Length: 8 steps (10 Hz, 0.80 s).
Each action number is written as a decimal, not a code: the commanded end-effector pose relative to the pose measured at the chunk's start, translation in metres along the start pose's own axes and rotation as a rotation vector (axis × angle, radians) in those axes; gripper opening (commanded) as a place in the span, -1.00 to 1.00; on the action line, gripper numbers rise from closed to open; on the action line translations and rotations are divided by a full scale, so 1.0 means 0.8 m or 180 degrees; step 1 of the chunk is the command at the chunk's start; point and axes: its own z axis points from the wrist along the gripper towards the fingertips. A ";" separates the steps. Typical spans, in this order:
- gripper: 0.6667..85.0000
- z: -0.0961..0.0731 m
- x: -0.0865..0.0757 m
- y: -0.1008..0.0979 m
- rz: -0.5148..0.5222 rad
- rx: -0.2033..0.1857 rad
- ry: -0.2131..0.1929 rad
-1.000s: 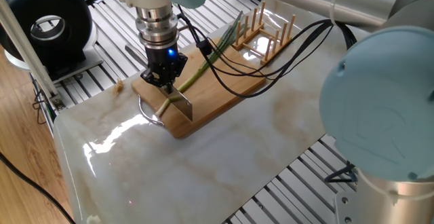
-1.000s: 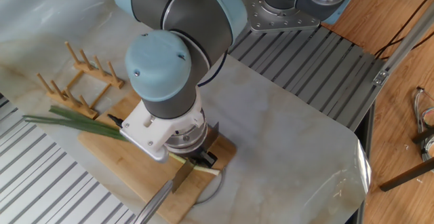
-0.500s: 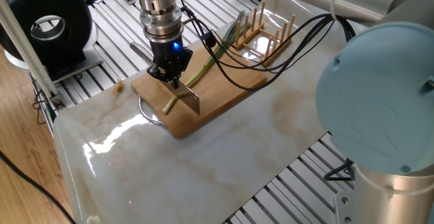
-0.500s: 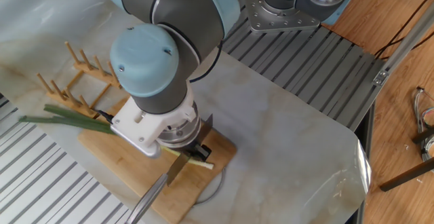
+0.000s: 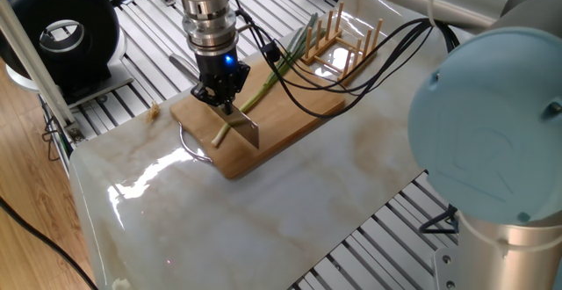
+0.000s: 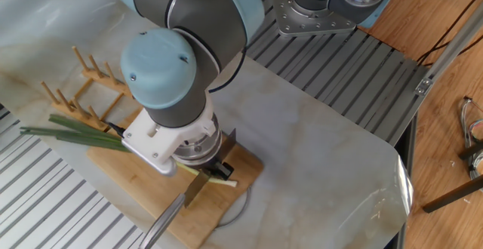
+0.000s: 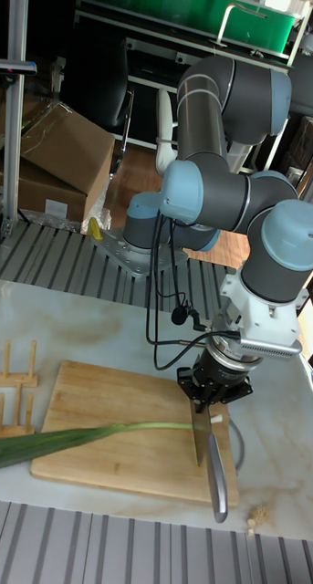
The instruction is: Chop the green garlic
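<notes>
The black two-finger gripper (image 5: 219, 101) (image 6: 213, 166) (image 7: 213, 394) points straight down over the rectangular light-wood cutting board (image 5: 290, 119) (image 6: 143, 196) (image 7: 110, 406). It is clamped on the top edge of a kitchen knife with a steel blade and grey metal handle (image 5: 243, 133) (image 6: 198, 187) (image 7: 201, 436). The blade stands on edge just below the fingertips (its cutting edge meets the board surface in the tall fixed view).

The long thin green garlic stalk (image 5: 255, 99) (image 6: 83, 134) (image 7: 92, 435) lies flat on the board directly under the gripper. The blade crosses it near its pale whitish end. That pale end (image 5: 217, 137) (image 6: 220, 181) projects a little way beyond the blade on one side of the gripper. The dark green leaves run away from the gripper on the other side, past the board edge.

A wooden peg rack (image 5: 344, 37) (image 6: 87, 87) (image 7: 12, 392) stands on the far side of the leaves from the gripper, well apart from it. The board rests on a pale marble-pattern tabletop (image 5: 290, 211) (image 6: 324, 151) (image 7: 101, 328). A small tan fragment (image 5: 154, 109) (image 7: 254, 520) lies on the tabletop near the knife handle end.
</notes>
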 end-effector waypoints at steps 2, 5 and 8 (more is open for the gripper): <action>-0.98 0.001 0.000 0.004 -0.0054 -0.0048 0.0003; -0.98 0.010 0.000 -0.005 -0.0219 0.0004 0.0017; -0.98 -0.006 0.000 -0.005 -0.0226 -0.0008 -0.0028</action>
